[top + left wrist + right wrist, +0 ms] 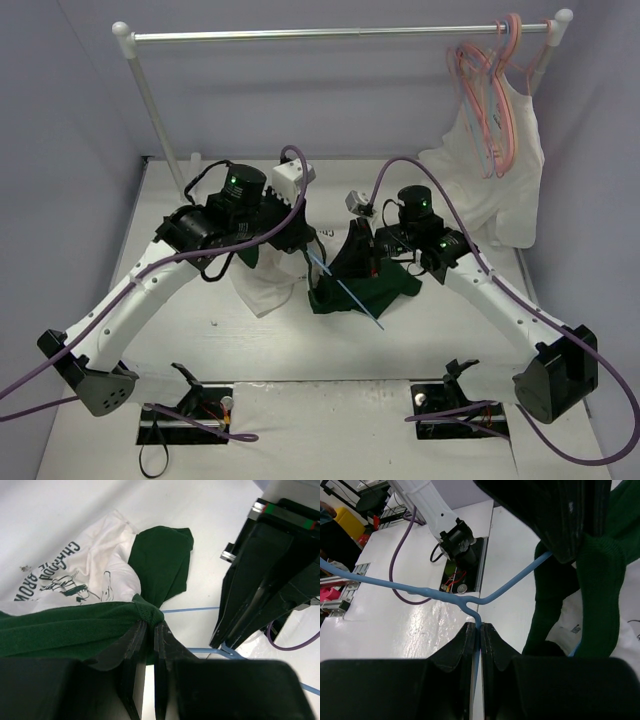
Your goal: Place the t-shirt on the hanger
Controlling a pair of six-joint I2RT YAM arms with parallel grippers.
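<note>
The t-shirt (268, 285), white with dark green sleeves, lies bunched on the table between my arms; its printed chest shows in the left wrist view (75, 580). My left gripper (150, 625) is shut on the green neck trim (145, 612) and lifts it. The light-blue hanger (345, 290) runs slantwise over the green cloth. My right gripper (480, 628) is shut on the hanger's hook stem (476, 617), just below where the two arms fork. One hanger arm (520, 577) goes into the green cloth; in the top view the right gripper (372, 255) sits over that cloth.
A clothes rail (330, 35) spans the back. Pink hangers (490, 90) and a plain white sleeveless top (500, 170) hang at its right end. Two black cable mounts (185, 410) sit at the near edge. Purple cables loop off both arms.
</note>
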